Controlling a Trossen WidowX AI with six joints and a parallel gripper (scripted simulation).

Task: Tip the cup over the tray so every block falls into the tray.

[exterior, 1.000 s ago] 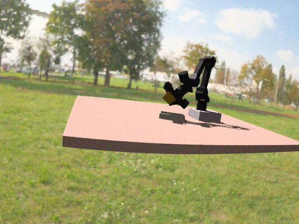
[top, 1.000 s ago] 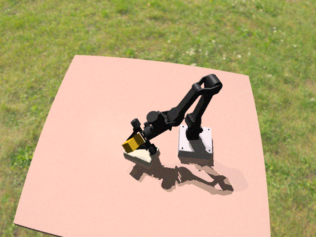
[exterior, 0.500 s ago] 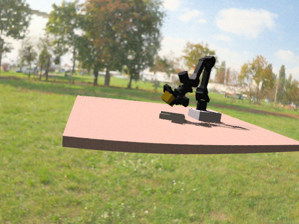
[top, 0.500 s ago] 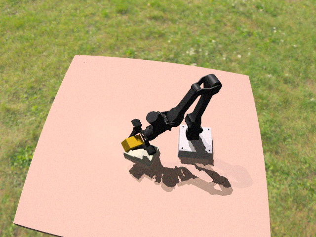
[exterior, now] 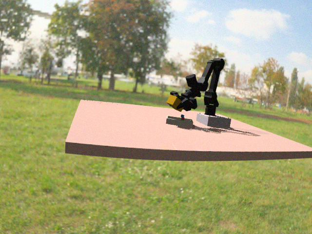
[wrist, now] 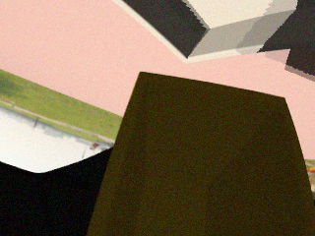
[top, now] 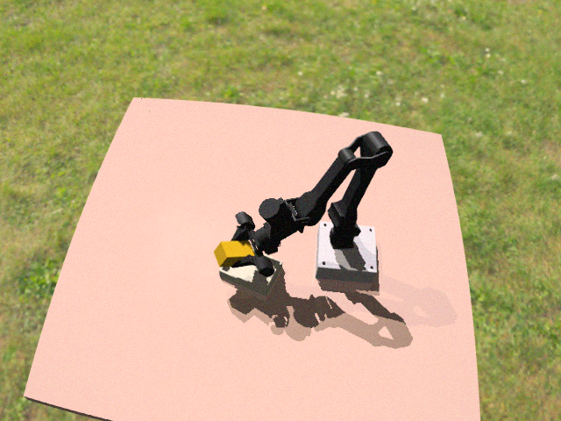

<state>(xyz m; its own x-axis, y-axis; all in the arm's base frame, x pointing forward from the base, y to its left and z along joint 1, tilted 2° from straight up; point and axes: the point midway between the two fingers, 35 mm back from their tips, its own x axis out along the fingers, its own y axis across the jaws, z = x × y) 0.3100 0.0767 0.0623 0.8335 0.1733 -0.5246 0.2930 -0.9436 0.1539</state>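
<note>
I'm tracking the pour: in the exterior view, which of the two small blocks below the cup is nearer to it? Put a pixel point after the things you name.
The blue block (exterior: pixel 182 115). It shows just above the red block (exterior: pixel 182 118), closer to the yellow cup (top: pixel 231 253) (exterior: pixel 173 100) (wrist: pixel 207 157).
</note>
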